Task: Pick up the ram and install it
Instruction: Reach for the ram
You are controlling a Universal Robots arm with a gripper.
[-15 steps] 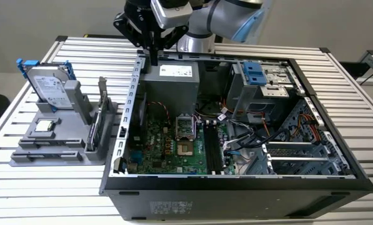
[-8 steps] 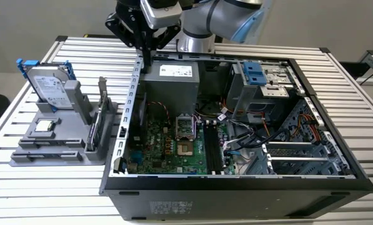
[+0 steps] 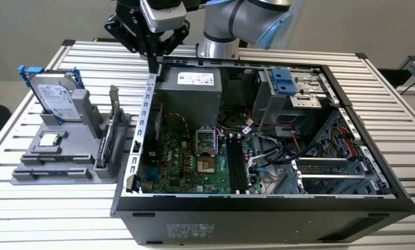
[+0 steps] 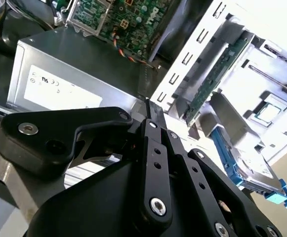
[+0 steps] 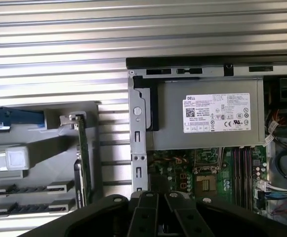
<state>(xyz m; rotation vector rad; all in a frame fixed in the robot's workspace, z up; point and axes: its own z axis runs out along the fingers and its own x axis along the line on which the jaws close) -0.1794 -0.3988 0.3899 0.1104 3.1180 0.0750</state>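
Observation:
The ram (image 3: 101,150) is a dark narrow stick standing on edge in the grey holder (image 3: 51,174) at the exterior view's left, outside the case. In the first wrist view the ram (image 5: 77,183) sits at right angles to a greenish card (image 5: 82,140) that has a metal bracket. My gripper (image 3: 154,55) hangs above the case's back corner on the exterior view's left, well away from the ram. Its black fingers (image 4: 155,123) are shut with nothing between them. The motherboard's black slots (image 3: 234,166) lie inside the open case.
The open computer case (image 3: 263,208) holds a grey power supply (image 3: 190,86), loose cables (image 3: 277,153) and blue drive latches (image 3: 285,82). The holder also carries a hard drive (image 3: 55,96) in a blue frame and a processor chip (image 3: 49,139). A ribbed metal table (image 3: 47,203) lies underneath.

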